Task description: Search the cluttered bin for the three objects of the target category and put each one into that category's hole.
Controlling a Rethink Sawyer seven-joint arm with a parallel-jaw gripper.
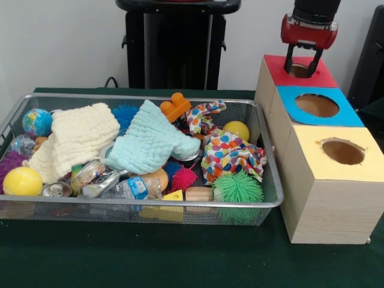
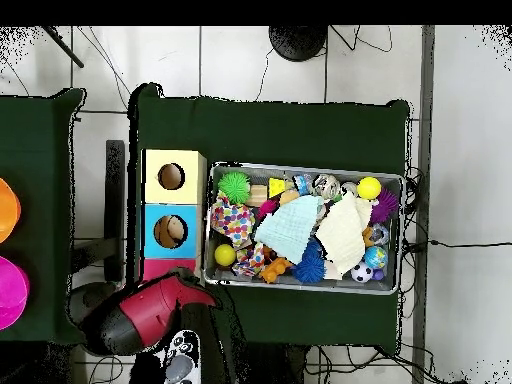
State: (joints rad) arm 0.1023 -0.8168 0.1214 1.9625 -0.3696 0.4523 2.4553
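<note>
The wire mesh bin (image 1: 150, 204) sits on the green table and is full of clutter. It holds a cream cloth (image 1: 78, 138), a mint cloth (image 1: 150, 141), a patterned cloth (image 1: 231, 153), yellow balls (image 1: 23, 181), a green spiky ball (image 1: 238, 189), a globe ball (image 1: 37, 122), an orange toy (image 1: 175, 107), cans and a plastic bottle (image 1: 129, 187). My gripper (image 1: 301, 69) hangs over the hole of the red-topped box (image 1: 276, 69), fingers apart with nothing between them. In the overhead view the red arm (image 2: 150, 310) covers the gripper and most of the red box; the bin (image 2: 300, 287) lies beside it.
Three wooden boxes stand in a row beside the bin: red-topped, blue-topped (image 1: 288, 99) and yellow-topped (image 1: 312, 159), each with a round hole. The black pedestal (image 1: 177, 45) stands behind the bin. Orange (image 2: 5, 210) and pink (image 2: 8, 292) things lie on a second table.
</note>
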